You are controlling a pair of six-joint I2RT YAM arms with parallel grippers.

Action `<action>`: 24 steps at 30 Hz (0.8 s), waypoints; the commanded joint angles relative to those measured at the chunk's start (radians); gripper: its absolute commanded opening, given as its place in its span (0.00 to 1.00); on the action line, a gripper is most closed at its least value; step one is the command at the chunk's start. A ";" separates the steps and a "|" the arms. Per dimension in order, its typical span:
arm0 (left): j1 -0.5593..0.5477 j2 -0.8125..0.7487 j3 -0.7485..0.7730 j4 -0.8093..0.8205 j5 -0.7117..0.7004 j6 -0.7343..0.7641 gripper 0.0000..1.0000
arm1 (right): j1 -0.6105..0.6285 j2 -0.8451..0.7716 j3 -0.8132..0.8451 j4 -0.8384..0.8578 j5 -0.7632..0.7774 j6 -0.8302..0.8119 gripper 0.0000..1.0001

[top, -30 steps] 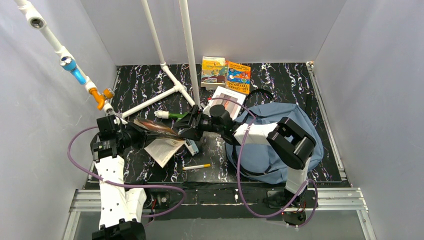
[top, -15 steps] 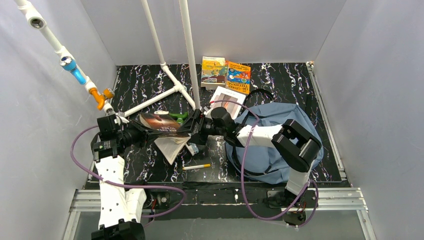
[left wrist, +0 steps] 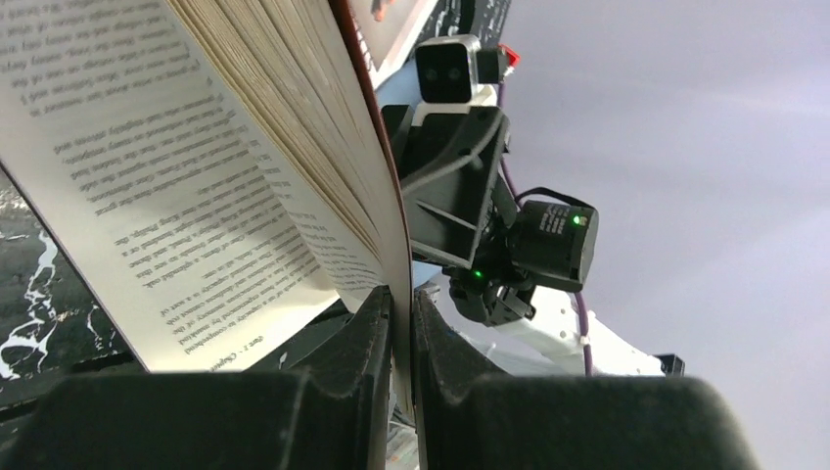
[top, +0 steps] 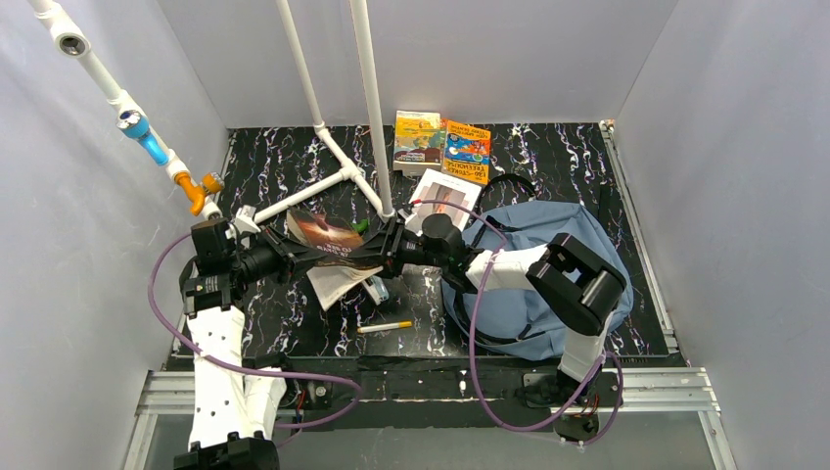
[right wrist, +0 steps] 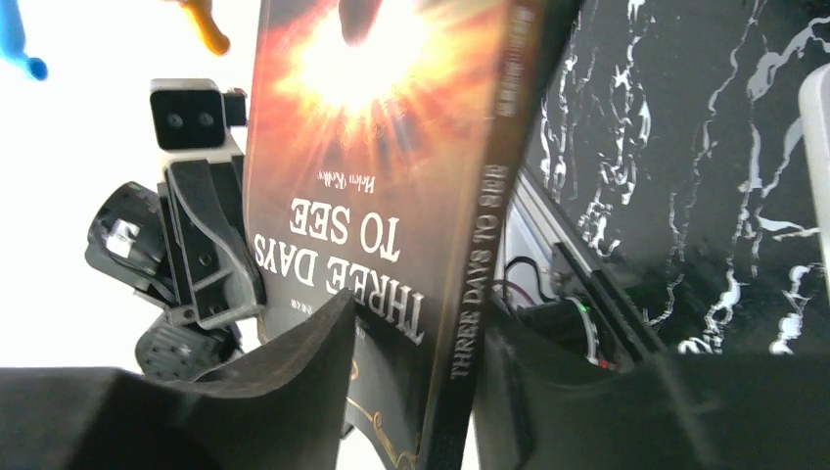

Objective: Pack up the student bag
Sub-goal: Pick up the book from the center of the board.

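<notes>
Where the left gripper [left wrist: 396, 304] bites: its jaws are clenched on one thin sheet at the paperback's edge, apparently the front cover, so the rest of the page block fans loose above them.
Paperback [top: 328, 240]: it hangs tilted in the air between the two arms, off the desk. The cover is glossy and dark with a fiery burst and the title "Three Days to See". Cream pages of small print sag open underneath. The binding is soft and floppy, which I judge is why a second hold near the stiffer spine is wanted.
Right gripper [right wrist: 416, 328]: its jaws sit astride the spine end, one against the front cover and the other just beside the spine. I cannot tell whether they are pressing on it.
Yellow pen [top: 385, 326]: slim and straight, it lies flat on the desk below the book, apart from both arms.
Desk [top: 568, 157]: a hard black top, veined white and purple like marble.
White booklet [top: 445, 196]: flat and pale, just beside the bag's far-left corner.
Student bag [top: 509, 308]: slate-blue soft fabric, slumped on the right half of the desk under the right arm, with a black strap looping at its far edge. The book is near it but not over it. A handover to the right arm looks likely, as that arm is the nearer to the bag.
</notes>
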 commanded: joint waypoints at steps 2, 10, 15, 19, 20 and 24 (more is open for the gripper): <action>-0.007 -0.018 -0.001 0.066 0.188 0.052 0.00 | 0.005 -0.059 -0.024 0.143 -0.009 0.053 0.29; -0.010 -0.038 0.085 -0.055 0.164 0.204 0.61 | 0.000 -0.187 -0.036 0.023 -0.015 -0.056 0.19; -0.040 -0.051 0.197 -0.189 0.014 0.358 0.80 | -0.019 -0.377 0.056 -0.469 0.069 -0.417 0.18; -0.043 -0.042 0.237 -0.306 -0.170 0.403 0.83 | -0.023 -0.513 0.190 -0.994 0.295 -0.820 0.10; -0.042 -0.043 0.227 -0.309 -0.178 0.400 0.83 | -0.023 -0.544 0.211 -1.119 0.372 -0.897 0.08; -0.043 -0.067 0.129 -0.180 -0.077 0.318 0.84 | -0.023 -0.672 0.223 -1.296 0.703 -1.081 0.01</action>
